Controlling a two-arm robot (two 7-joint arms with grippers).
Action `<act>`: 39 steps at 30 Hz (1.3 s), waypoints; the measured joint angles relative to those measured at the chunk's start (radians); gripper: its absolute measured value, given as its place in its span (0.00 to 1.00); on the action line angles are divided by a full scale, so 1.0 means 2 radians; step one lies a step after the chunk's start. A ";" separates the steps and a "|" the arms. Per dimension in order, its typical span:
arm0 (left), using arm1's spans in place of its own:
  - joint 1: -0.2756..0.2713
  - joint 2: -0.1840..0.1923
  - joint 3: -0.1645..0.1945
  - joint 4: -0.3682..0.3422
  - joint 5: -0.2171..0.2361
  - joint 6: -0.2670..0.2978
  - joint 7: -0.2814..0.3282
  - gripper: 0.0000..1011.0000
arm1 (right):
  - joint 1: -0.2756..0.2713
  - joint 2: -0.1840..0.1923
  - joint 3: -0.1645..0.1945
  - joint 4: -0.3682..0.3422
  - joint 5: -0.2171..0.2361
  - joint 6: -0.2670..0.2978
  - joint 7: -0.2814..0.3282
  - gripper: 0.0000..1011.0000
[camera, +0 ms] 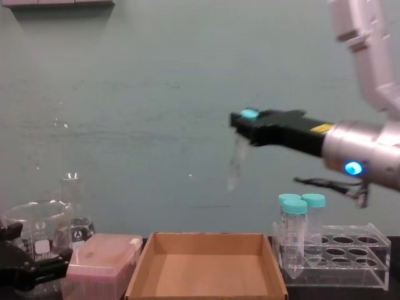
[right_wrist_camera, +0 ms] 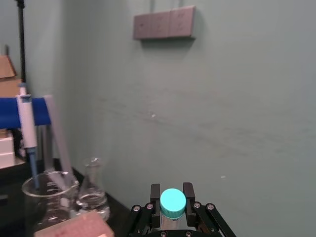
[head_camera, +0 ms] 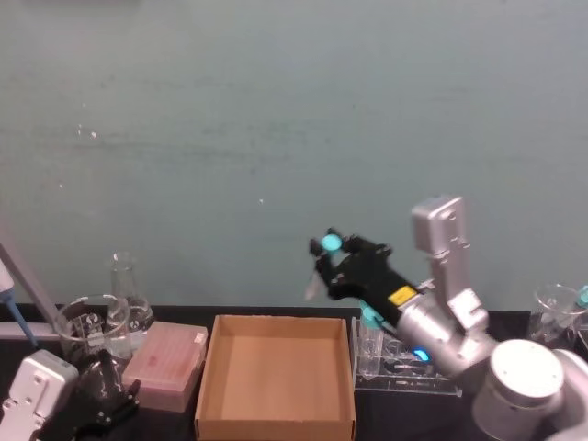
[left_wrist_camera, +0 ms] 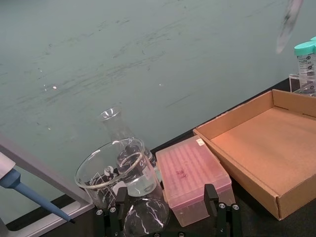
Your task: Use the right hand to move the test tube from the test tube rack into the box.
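Test tube (camera: 234, 165) in right pincer (camera: 241, 126), above box (camera: 206, 236)

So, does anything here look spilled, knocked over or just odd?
Nothing is spilled or toppled. The one unusual sight is the test tube, held by its capped end in the right hand and hanging slightly tilted in the air above the box.

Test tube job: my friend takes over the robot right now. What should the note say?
Right hand: shut on the test tube, gripping it near the cap, high in the air above the box.
Left hand: open, parked at the near left beside the pink box.
Done: the tube is out of the test tube rack.
Left to do: lower the tube into the box and let go.
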 joint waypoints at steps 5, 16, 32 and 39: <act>0.000 0.000 0.000 0.000 0.000 0.000 0.000 0.99 | 0.016 -0.023 -0.011 0.044 -0.011 -0.015 0.009 0.27; 0.000 0.000 0.000 0.000 0.000 0.000 0.000 0.99 | 0.065 -0.071 -0.020 0.163 -0.041 -0.039 0.004 0.27; 0.000 0.000 0.000 0.000 0.000 0.000 0.000 0.99 | 0.096 -0.096 -0.017 0.246 -0.056 -0.067 0.000 0.27; 0.000 0.000 0.000 0.000 0.000 0.000 0.000 0.99 | 0.095 -0.095 -0.017 0.244 -0.056 -0.065 0.000 0.40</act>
